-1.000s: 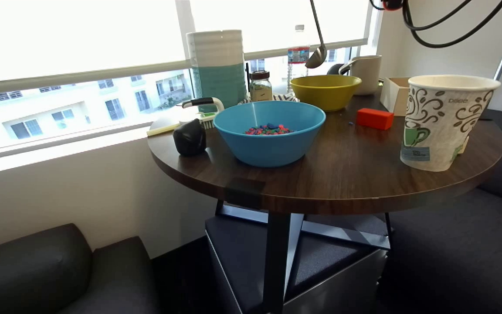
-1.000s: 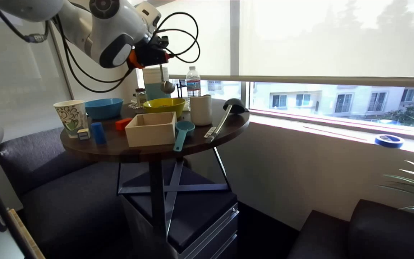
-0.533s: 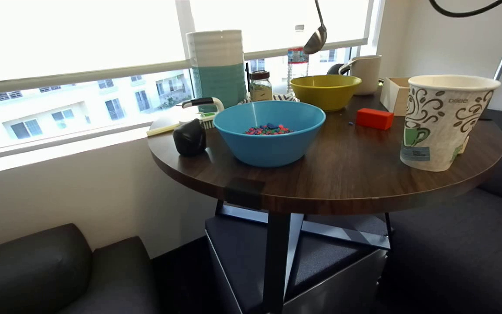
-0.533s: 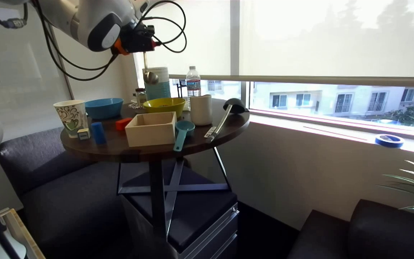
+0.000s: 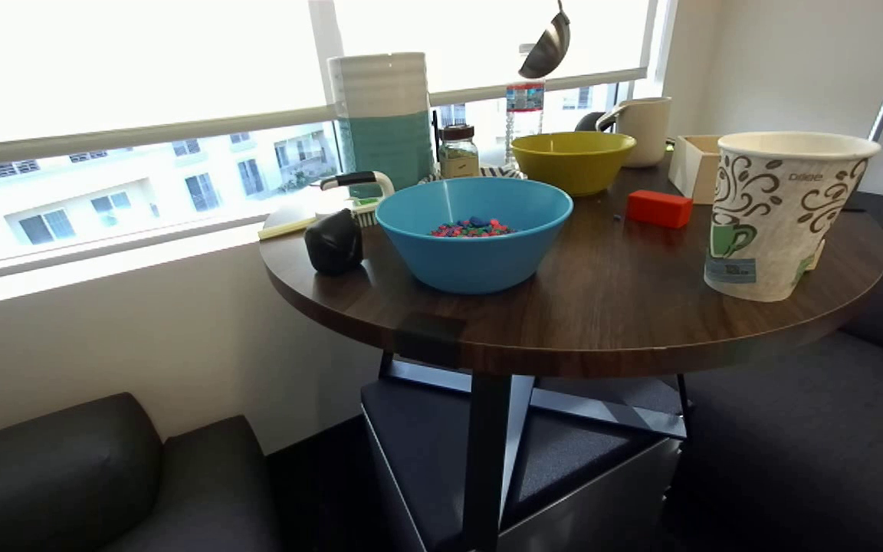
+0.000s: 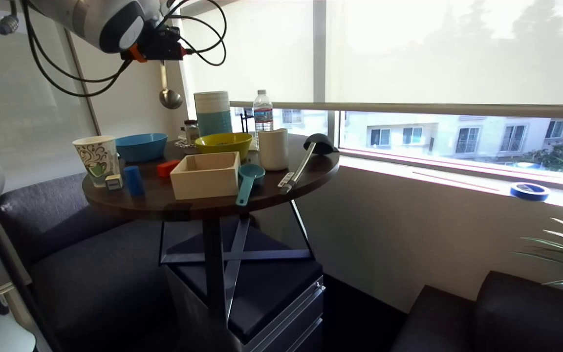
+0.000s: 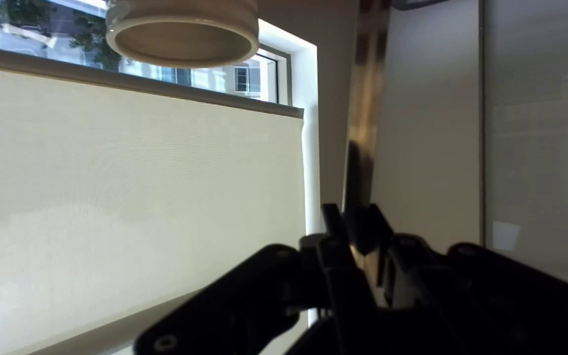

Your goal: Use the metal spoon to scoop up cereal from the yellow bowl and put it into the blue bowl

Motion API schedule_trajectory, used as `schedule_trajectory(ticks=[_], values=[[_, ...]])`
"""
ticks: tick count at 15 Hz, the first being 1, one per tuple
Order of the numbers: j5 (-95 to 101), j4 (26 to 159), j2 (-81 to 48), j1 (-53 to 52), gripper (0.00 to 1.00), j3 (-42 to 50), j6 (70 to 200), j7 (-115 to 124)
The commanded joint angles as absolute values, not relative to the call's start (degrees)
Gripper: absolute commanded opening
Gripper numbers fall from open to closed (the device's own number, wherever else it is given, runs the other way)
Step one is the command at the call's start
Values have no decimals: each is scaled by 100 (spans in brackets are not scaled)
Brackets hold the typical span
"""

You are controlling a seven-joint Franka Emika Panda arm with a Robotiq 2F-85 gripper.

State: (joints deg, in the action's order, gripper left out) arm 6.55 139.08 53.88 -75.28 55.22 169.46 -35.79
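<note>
State of tool: the gripper [image 7: 355,217] is clamped on the long, thin handle of the metal spoon [image 6: 168,96]. The spoon hangs scoop end down, tilted, well above the table [image 5: 610,307]. In an exterior view the scoop appears between the blue bowl [image 6: 142,151] at left and the yellow bowl [image 6: 227,148] at right, higher than both rims. Some cereal [image 5: 472,228] lies in the blue bowl; coloured bits also show in the yellow bowl. Whether the scoop is loaded cannot be determined from these angles.

Handling: treat the spoon as stiff, robust and of moderate weight. The shiny metal is probably slippery, and the scoop end likely the heavier; expect it to pivot in the grip if jolted. Take hold of the handle well up from the scoop; in the wrist view it runs between the fingertips, a suitable place. The cereal should behave as light, loose pieces. Hold the scoop level in transfer; roll it only over the blue bowl.
</note>
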Motion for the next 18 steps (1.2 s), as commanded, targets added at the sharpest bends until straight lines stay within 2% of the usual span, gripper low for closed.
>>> schedule_trajectory(ticks=[1, 12, 18], values=[[393, 14003, 5802, -8056, 4, 5570, 16747, -3623], [37, 13802, 5348, -8882, 4, 6004, 16195, -3366], [50, 13443, 4582, -9276, 4, 6332, 15934, -3272]])
